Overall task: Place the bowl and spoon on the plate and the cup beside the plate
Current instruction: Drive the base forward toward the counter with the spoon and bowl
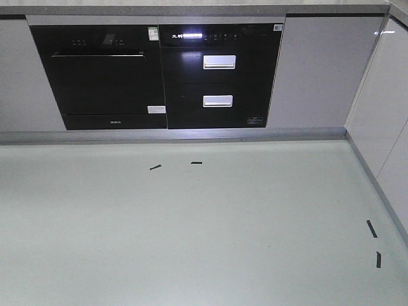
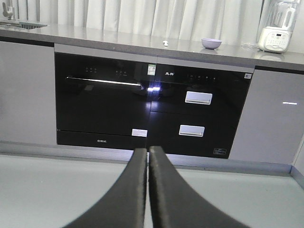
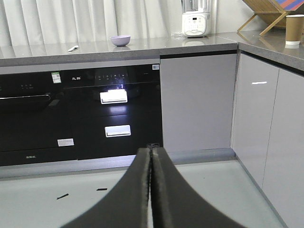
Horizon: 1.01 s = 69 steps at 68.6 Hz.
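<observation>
A small lavender bowl sits on the grey countertop above the black appliances. Left of it lies a pale spoon. A brown paper cup stands on the right-hand counter in the right wrist view. The plate is out of view. My left gripper is shut with nothing between its fingers, above counter height and far from the counter. My right gripper is also shut and empty, above counter height. The front view shows none of the task's objects and neither gripper.
Black built-in oven and drawer units fill the cabinet front. A white blender stands on the counter right of the bowl. A wooden rack is beside the cup. Black tape marks lie on the pale floor.
</observation>
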Available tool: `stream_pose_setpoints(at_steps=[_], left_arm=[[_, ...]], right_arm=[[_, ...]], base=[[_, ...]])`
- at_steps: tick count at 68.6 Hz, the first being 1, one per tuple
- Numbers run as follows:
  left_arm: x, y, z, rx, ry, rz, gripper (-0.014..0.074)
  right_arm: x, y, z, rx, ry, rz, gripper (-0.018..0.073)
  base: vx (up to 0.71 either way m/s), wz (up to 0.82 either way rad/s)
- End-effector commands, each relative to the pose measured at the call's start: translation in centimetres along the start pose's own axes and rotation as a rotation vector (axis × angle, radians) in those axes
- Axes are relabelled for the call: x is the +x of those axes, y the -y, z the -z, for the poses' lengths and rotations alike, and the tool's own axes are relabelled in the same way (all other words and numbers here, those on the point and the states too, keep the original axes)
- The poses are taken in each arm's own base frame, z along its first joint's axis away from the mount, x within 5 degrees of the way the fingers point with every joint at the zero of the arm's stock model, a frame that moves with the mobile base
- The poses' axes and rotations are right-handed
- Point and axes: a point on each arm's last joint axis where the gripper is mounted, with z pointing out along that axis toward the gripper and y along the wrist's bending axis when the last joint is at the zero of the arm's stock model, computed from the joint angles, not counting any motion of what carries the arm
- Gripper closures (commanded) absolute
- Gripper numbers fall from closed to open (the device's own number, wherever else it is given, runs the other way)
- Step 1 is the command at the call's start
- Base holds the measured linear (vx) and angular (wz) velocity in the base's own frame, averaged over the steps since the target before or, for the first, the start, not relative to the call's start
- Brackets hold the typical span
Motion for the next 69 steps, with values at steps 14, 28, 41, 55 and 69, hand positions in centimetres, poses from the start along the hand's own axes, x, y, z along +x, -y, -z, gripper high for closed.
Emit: stream_pose_setpoints(at_steps=[14,28,41,55,69], left_arm=[[-0.02,0.00,0.01,0.007,0.062,0.003,0.0602],[-0.02,0.00,0.01,0.007,0.062,0.003,0.0602],[-0.02,0.00,0.01,0.007,0.062,0.003,0.0602],[-0.02,0.00,0.01,0.007,0.062,0.003,0.0602],[-0.02,0.00,0.01,0.007,0.062,0.003,0.0602]], right_arm=[[-0.42,-0.12,0.06,-0.012,0.069,0.013,0.0561],[-0.42,-0.12,0.06,-0.012,0.069,0.013,0.0561],[-0.42,-0.12,0.06,-0.012,0.069,0.013,0.0561],[-0.42,-0.12,0.06,-0.012,0.069,0.013,0.0561],[-0.42,-0.12,0.06,-0.012,0.069,0.013,0.0561]], base=[[0.08,-0.01],[0.09,0.01],[0.10,0.01],[0.10,0.02],[0.10,0.01]])
